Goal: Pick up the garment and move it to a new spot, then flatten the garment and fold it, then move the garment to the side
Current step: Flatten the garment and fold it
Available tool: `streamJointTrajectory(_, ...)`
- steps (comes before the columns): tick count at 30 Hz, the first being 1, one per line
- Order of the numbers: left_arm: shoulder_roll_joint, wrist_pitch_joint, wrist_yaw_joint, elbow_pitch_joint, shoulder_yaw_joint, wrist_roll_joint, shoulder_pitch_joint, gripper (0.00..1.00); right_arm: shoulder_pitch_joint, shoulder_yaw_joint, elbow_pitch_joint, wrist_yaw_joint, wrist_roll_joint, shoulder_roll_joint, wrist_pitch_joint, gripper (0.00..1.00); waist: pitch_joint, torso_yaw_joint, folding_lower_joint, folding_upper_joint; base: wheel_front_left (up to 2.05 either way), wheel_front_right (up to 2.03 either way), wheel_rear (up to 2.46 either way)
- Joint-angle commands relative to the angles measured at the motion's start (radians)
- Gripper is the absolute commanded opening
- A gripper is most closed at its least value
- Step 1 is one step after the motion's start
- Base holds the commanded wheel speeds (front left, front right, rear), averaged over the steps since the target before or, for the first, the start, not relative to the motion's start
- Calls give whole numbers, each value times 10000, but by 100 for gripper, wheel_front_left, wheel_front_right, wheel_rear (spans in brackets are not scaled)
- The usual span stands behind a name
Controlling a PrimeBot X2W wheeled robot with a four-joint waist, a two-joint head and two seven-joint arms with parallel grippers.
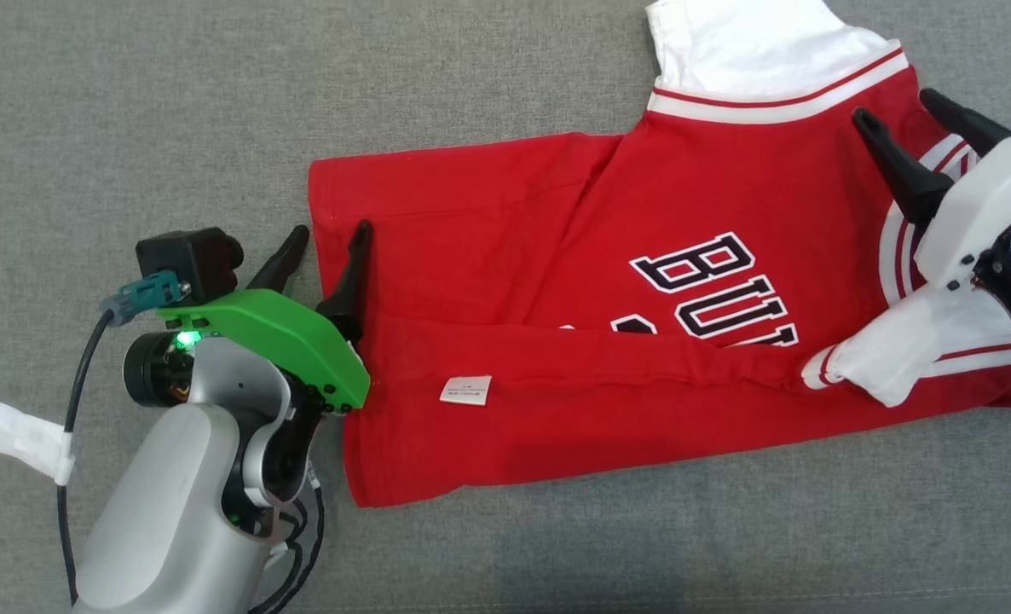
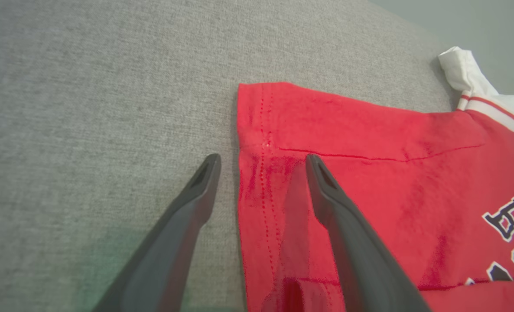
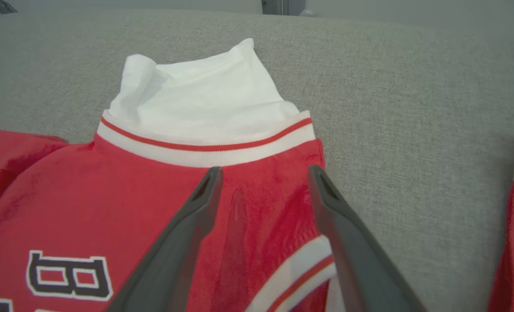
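The left gripper (image 1: 332,228) sits at the near left of the head view. Its two dark fingers are spread wide and hold nothing. They straddle the left hem of the garment (image 1: 557,384), with one finger over the grey fabric surface (image 1: 130,128) and the other over red cloth. The garment is a red jersey with white sleeves. It lies across the surface from the middle to the right edge, and its near long edge is turned over, showing a small white label (image 1: 465,390). Dark letters outlined in white (image 1: 710,281) show on the chest. One white sleeve (image 1: 753,43) points to the far side, and the other sleeve (image 1: 898,358) lies folded on the red at the near right. The right gripper (image 1: 895,104) is at the far right above the jersey's shoulder, its fingers also parted and empty.

In the left wrist view, the left gripper (image 2: 262,159) stands open across the stitched hem. Its left finger is over grey fabric and its right finger casts a shadow on the red cloth. I cannot tell whether either tip touches.

In the right wrist view, the right gripper (image 3: 264,169) is open over the red shoulder, just near of the striped cuff band. The white sleeve (image 3: 196,99) lies beyond it.
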Motion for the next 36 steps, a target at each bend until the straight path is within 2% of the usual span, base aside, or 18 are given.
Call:
streamJointTrajectory(1,-23,48,-64,49,-46,142,-299,100,-460,104,183,-9,-162,-19,66,100,305,149,0,13,0,0,0)
streamJointTrajectory(11,-430,300,-321,419,-472,238,-1595,100,-3525,575,2037,-9,-994,372,358,100,1632,820,0,13,0,0,0)
streamJointTrajectory(18,-613,312,-524,576,-799,290,-1920,100,-4596,969,3324,-7,-1343,801,232,100,1988,1088,0,13,0,0,0)
streamJointTrajectory(19,-616,321,-554,575,-832,280,-1921,94,-4627,1046,3458,-6,-1315,839,196,100,1985,1103,0,13,0,0,0)
streamJointTrajectory(20,-602,359,-598,575,-881,278,-1921,50,-4660,1116,3576,-4,-1263,868,159,100,1974,1109,0,13,0,0,0)
streamJointTrajectory(22,-570,422,-711,503,-975,239,-1888,0,-4677,1257,3779,-3,-1124,921,100,100,1954,1092,0,13,0,0,0)
streamJointTrajectory(24,-551,512,-786,460,-1050,217,-1876,0,-4673,1315,3846,-3,-1044,945,66,100,1943,1075,0,13,0,0,0)
streamJointTrajectory(25,-533,565,-845,395,-1107,197,-1855,0,-4692,1374,3898,-3,-959,968,3,47,1932,1055,0,13,0,0,0)
streamJointTrajectory(26,-534,586,-873,324,-1117,176,-1825,0,-4698,1415,3933,-3,-831,990,-68,0,1913,1030,0,13,0,0,0)
streamJointTrajectory(29,-459,560,-878,93,-1031,95,-1772,0,-4637,1638,3945,-4,-506,876,-287,0,1816,944,0,13,0,0,0)
streamJointTrajectory(36,-93,241,-478,-141,-378,156,-1984,0,-4953,1390,4200,-13,-316,691,-1587,0,1377,643,0,13,0,0,0)
